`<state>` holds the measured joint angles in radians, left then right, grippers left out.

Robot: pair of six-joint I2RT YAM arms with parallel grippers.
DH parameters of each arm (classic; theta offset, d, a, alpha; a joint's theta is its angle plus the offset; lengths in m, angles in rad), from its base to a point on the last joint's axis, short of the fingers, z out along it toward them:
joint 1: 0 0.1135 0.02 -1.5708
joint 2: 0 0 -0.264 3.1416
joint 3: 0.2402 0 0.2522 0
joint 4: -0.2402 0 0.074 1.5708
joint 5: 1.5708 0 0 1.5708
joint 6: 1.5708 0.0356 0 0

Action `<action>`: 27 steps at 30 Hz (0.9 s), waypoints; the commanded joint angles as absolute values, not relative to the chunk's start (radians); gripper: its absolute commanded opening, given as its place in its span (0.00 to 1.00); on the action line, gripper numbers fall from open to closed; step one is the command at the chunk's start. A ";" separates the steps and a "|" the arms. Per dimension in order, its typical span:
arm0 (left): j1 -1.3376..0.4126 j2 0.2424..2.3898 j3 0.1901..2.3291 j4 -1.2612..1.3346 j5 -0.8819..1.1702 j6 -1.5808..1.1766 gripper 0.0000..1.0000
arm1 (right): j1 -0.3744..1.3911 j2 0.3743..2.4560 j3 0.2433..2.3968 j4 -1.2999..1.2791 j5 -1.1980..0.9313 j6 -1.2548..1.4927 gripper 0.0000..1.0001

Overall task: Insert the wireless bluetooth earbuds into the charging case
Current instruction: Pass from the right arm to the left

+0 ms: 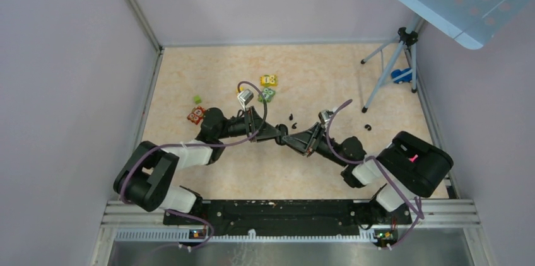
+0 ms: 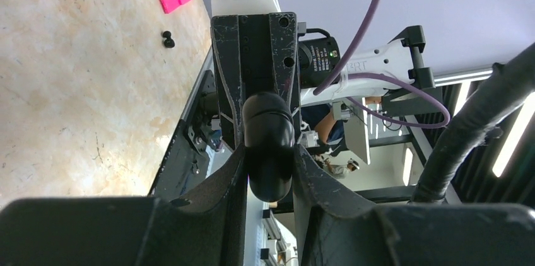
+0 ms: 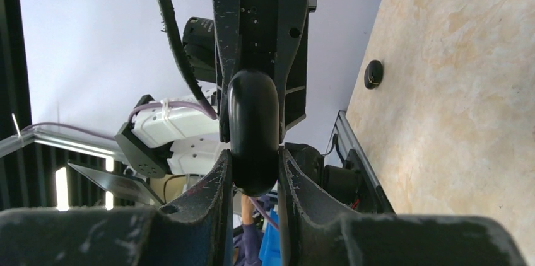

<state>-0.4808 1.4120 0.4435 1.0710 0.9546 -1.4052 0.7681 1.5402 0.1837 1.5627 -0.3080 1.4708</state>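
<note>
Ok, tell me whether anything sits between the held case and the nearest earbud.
Nothing visible does: only bare table separates the charging case, clamped by the left gripper and right gripper, from the nearest earbud.

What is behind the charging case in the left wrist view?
The right gripper, closed on the charging case, which covers part of its palm and fingers.

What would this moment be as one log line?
left gripper: shut on charging case | right gripper: same case | earbuds: both outside case
</note>
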 commanded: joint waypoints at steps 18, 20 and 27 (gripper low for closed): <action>-0.496 1.273 0.498 1.016 1.022 -1.305 0.00 | 0.757 1.570 0.113 1.689 -0.283 1.444 0.52; -0.495 1.265 0.503 0.974 1.038 -1.286 0.00 | 0.756 1.549 0.116 1.654 -0.287 1.432 0.52; -0.482 1.174 0.539 0.594 1.067 -1.083 0.00 | 0.758 1.356 0.152 1.353 -0.305 1.329 0.52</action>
